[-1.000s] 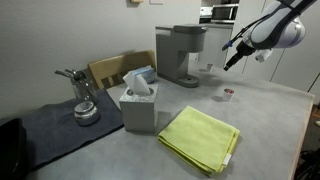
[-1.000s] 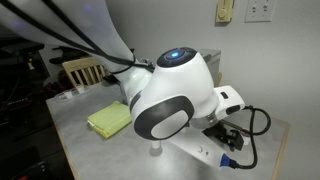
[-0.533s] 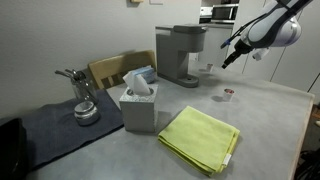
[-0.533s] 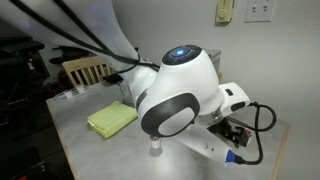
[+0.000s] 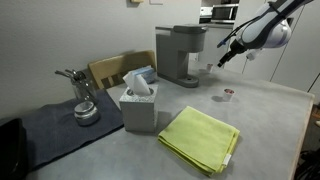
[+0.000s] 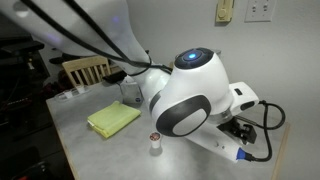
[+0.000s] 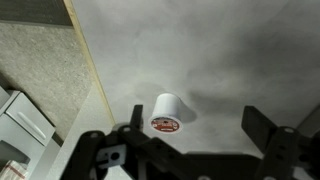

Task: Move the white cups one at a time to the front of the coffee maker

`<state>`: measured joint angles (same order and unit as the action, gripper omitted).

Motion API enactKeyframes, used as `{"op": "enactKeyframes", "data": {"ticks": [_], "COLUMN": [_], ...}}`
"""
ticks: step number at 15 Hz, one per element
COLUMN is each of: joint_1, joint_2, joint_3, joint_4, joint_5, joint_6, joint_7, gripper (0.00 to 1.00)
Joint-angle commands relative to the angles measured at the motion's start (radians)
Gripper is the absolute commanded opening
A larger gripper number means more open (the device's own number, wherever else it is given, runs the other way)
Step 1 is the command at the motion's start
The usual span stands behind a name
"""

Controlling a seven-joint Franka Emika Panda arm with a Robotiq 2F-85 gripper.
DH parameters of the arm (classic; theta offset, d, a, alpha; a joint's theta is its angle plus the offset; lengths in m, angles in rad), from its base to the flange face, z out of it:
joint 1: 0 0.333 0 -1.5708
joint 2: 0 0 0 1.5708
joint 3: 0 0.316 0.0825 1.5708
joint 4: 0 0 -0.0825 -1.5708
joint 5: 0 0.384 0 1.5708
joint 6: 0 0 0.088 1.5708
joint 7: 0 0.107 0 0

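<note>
Two white cups (image 5: 228, 95) near one coffee maker (image 5: 180, 55).

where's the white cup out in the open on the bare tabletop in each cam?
Exterior view: white cup right of centre, right of the coffee maker, beyond the yellow cloth.
Exterior view: cup bottom centre, under the arm's big round joint, right of the cloth.
Wrist view: cup out of view.
Shared landmark: the yellow cloth, in both exterior views only.
</note>
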<state>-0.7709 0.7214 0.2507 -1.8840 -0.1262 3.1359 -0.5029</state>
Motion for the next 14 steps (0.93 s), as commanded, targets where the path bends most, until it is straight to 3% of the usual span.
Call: {"op": "enactKeyframes", "data": {"ticks": [1,6,14], "joint_1": [-0.057,-0.123,-0.109], "joint_2": [0.064,0.129,0.196], "joint_3": [0.064,0.155,0.150], "joint_4": [0.092,0.186,0.346], "joint_5": [-0.030,-0.014,0.025], "joint_6": [-0.041,-0.117,-0.236], "joint_7": [-0.018,-0.060,-0.111], "gripper": [1.00,1.00,1.00]}}
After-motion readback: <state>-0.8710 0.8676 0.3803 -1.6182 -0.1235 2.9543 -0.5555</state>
